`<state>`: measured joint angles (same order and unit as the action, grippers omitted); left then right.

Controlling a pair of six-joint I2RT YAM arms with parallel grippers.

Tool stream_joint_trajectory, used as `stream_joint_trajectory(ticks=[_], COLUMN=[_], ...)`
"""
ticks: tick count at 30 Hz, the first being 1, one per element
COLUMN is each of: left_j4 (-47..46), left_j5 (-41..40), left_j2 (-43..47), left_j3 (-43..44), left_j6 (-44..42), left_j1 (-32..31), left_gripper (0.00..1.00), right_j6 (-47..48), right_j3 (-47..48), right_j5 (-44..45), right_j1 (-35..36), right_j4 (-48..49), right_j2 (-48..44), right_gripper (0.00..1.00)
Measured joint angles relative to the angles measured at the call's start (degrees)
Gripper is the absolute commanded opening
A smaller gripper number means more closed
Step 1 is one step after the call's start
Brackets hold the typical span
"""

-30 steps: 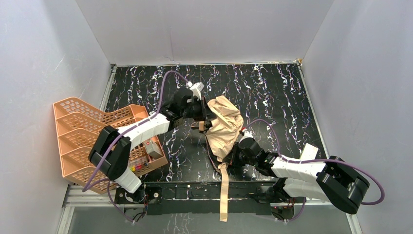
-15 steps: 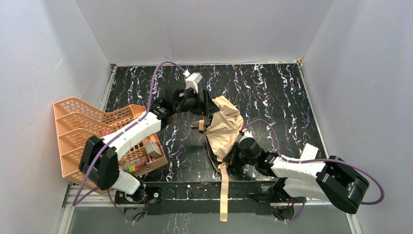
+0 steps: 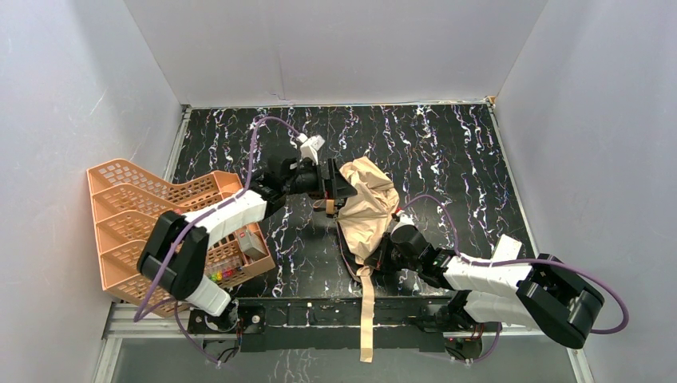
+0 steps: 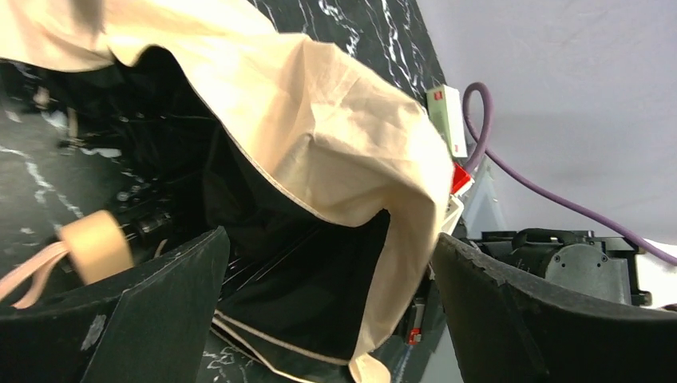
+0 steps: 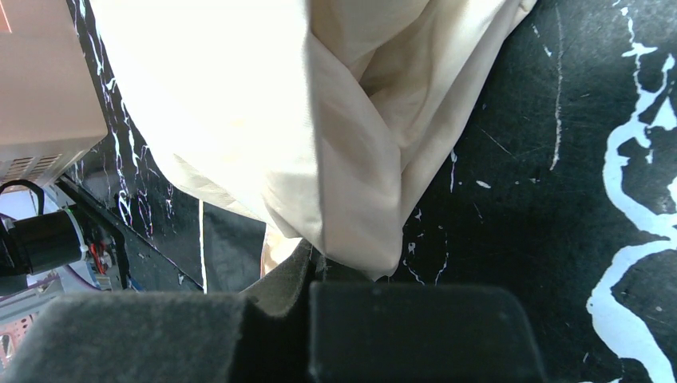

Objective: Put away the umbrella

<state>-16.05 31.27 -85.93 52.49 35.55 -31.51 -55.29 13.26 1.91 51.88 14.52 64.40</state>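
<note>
Umbrella [image 3: 367, 209] is lying half collapsed on the black marbled table [image 3: 447, 152], sat right between the two grippers. Left gripper [image 4: 327, 239] has its jaws spread wide and isn't gripping anything. The tan canopy with its black lining hangs in the gap between the fingers [image 4: 152, 303] and just ahead of them. One edge of the fabric is right up against a finger, and I can't tell if it actually touches. The little tan handle [image 4: 94, 246] sits just over the other finger, outside the gap.

Right gripper [image 5: 307, 291] is clenched tight on a fold of the canopy's tan edge, with the rest of the fabric bunched up straight ahead of its tips. The tan strap [image 3: 367, 315] trails away from just beside those closed jaws and over the near table edge. Orange tray rack [image 3: 136, 215] is back behind the left gripper, well apart from it.
</note>
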Motion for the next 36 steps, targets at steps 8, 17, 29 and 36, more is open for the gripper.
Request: stream_joint_trajectory(ticks=[8, 17, 29, 36], left_j4=[-11.5, -20.0, -21.9, -17.1], left_j5=[6.8, 10.0, 11.2, 10.1], left_j2=[-8.0, -9.1, -9.0, -7.0], left_j3=[-0.6, -0.2, 4.9, 8.5], left_j6=[6.9, 12.6, 15.6, 13.0], left_j1=[-1.7, -2.8, -2.8, -2.3], left_gripper=[0.98, 0.78, 0.70, 0.66], right_j6=[0.0, 0.0, 0.0, 0.0], right_j3=[0.0, 0.0, 0.0, 0.0], right_j5=[0.0, -0.1, -0.1, -0.2], right_j1=[0.0, 0.0, 0.0, 0.0], right_j4=[0.0, 0.0, 0.0, 0.0], right_j2=[0.0, 0.0, 0.0, 0.0], right_gripper=[0.00, 0.00, 0.00, 0.00])
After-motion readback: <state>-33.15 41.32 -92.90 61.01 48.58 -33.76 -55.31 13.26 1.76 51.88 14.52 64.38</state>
